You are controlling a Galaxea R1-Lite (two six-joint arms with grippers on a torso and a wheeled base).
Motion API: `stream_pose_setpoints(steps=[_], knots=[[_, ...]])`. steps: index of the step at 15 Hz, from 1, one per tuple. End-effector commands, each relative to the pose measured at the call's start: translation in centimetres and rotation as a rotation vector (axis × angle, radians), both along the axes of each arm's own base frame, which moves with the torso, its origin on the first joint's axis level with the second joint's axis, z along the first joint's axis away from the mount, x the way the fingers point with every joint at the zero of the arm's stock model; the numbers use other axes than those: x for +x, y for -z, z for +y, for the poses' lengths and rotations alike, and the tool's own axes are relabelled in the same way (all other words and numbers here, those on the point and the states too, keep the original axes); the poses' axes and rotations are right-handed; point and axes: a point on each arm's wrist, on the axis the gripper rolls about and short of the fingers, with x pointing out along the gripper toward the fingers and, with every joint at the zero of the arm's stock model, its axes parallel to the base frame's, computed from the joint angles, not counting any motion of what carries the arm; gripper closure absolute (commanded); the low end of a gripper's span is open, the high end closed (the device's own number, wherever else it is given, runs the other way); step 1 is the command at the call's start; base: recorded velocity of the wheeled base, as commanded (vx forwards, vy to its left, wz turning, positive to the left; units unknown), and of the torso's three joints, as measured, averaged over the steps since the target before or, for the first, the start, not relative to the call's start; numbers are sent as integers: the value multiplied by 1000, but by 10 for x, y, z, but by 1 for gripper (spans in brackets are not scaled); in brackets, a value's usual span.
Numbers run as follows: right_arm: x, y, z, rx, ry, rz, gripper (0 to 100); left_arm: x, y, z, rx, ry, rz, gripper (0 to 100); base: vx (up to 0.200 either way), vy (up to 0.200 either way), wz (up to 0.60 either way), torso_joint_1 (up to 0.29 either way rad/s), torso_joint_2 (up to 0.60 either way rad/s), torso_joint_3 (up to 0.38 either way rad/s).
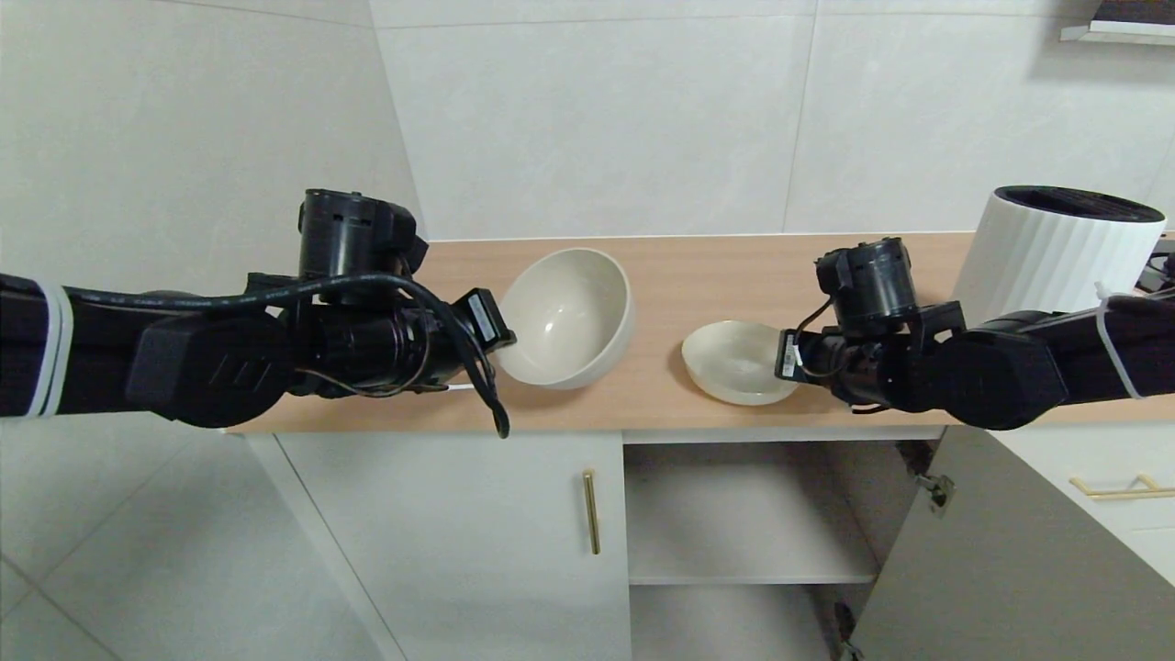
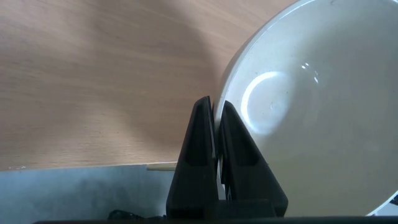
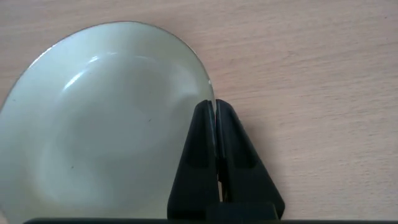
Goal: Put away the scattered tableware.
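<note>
Starting nearest, low down: cabinet (image 1: pixel 422 588) under the counter (image 1: pixel 725 275), left door (image 1: pixel 459 532) shut with a gold handle (image 1: pixel 592 511) upright on it, right door (image 1: pixel 955 551) swung wide open, shelf (image 1: pixel 744 578) on show inside. Up onto the wooden top now, arms in from both sides. Left gripper (image 1: pixel 503 341) clamped tight on the rim of the bowl (image 1: pixel 569 317), one of the fingers (image 2: pixel 200 134) outside the wall and the other inside, rim pinched between. Bowl left of centre on the counter, tipped well over on its side, mouth turned toward the left arm; resting on the wood or lifted just clear, impossible to tell. Over to the right gripper (image 1: pixel 782 356): squeezed the same way onto the edge of the plate (image 1: pixel 734 363), black fingers (image 3: pixel 202 143) nipping the thin rim. Plate shallow and pale, tilted, near the counter's front edge, just right of the bowl and not touching it. Farther back and right, a white ribbed cylinder (image 1: pixel 1056 252) standing upright beside the right arm. Behind everything, the pale tiled wall (image 1: pixel 597 119).
</note>
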Motion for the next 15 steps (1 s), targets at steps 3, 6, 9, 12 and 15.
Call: stream_pose_setpoints(steps=[3,6,9,12,15], knots=[[-44,-52,-18,148,-133,-22,100,-27,-15,9,-24,38,-28,100,0,0,0,0,0,0],[-94,-79,-40,231,-288,22,100,-57,-21,19,-40,126,-39,100,0,0,0,0,0,0],[-135,-89,-57,273,-394,73,100,-86,-23,30,2,191,-85,100,0,0,0,0,0,0],[-151,-77,-65,279,-446,120,100,-98,-19,34,37,213,-98,100,0,0,0,0,0,0],[-152,-66,-65,265,-445,161,100,-105,-10,36,61,222,-77,100,-67,0,0,1,-1,2]])
